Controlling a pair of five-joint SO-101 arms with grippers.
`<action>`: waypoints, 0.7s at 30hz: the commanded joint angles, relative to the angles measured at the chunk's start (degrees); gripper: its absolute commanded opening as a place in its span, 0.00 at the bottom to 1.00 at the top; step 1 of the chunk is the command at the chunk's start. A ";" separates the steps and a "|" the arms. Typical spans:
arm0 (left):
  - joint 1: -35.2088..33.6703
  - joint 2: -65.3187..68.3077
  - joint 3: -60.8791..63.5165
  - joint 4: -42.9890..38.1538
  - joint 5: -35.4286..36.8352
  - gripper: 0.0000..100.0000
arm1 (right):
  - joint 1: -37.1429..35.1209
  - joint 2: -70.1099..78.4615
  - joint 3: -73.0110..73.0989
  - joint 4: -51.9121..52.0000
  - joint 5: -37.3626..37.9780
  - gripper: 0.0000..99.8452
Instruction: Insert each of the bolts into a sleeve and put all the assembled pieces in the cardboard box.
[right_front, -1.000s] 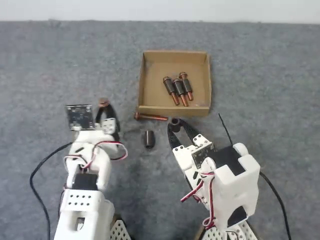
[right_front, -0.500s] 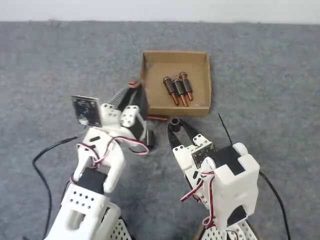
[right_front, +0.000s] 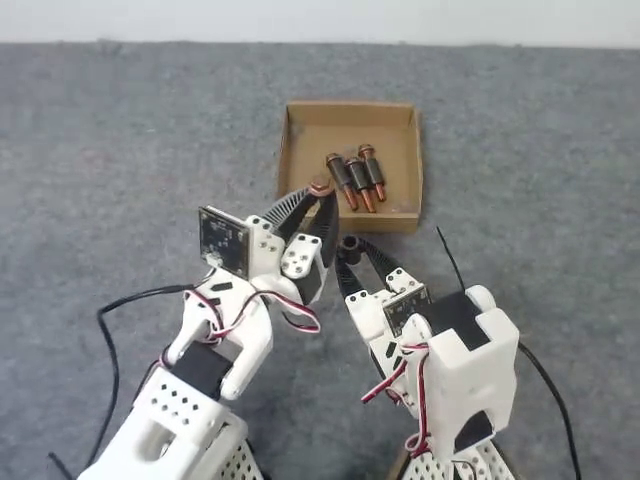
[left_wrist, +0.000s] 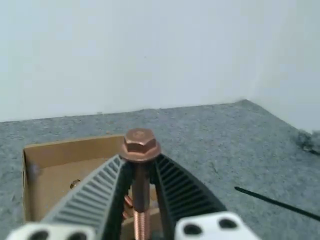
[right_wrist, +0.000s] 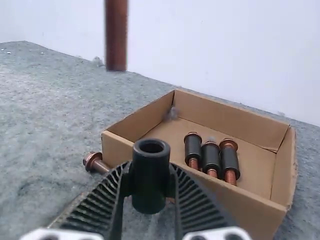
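My left gripper (right_front: 318, 197) is shut on an upright copper bolt (right_front: 320, 187), head up, just over the front wall of the cardboard box (right_front: 392, 133). In the left wrist view the bolt (left_wrist: 140, 150) stands between the fingers of that gripper (left_wrist: 140, 165). Close beside it, my right gripper (right_front: 350, 246) is shut on a black sleeve (right_front: 350, 243), which it holds upright with its bore facing up (right_wrist: 150, 172). The held bolt's shaft (right_wrist: 116, 35) hangs above and just short of the sleeve. Three assembled pieces (right_front: 357, 180) lie in the box.
A second copper bolt (right_wrist: 93, 161) lies on the grey carpet against the box's front wall (right_wrist: 235, 200). The left arm's body (right_front: 235, 310) covers the carpet in front of the box. Open carpet lies to both sides.
The left arm has swung right and forward with the bolt, from left of the box to its front wall beside the held sleeve. The right arm has stayed still.
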 joint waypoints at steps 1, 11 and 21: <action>0.70 -1.41 0.04 -6.24 -0.53 0.01 | -0.57 -2.68 1.58 -1.71 0.26 0.01; 0.97 10.64 0.40 -15.74 3.78 0.01 | -0.57 -2.77 1.58 -1.71 0.26 0.01; 1.05 19.96 -3.12 -16.70 3.96 0.01 | -0.57 -2.77 1.58 -1.71 0.26 0.01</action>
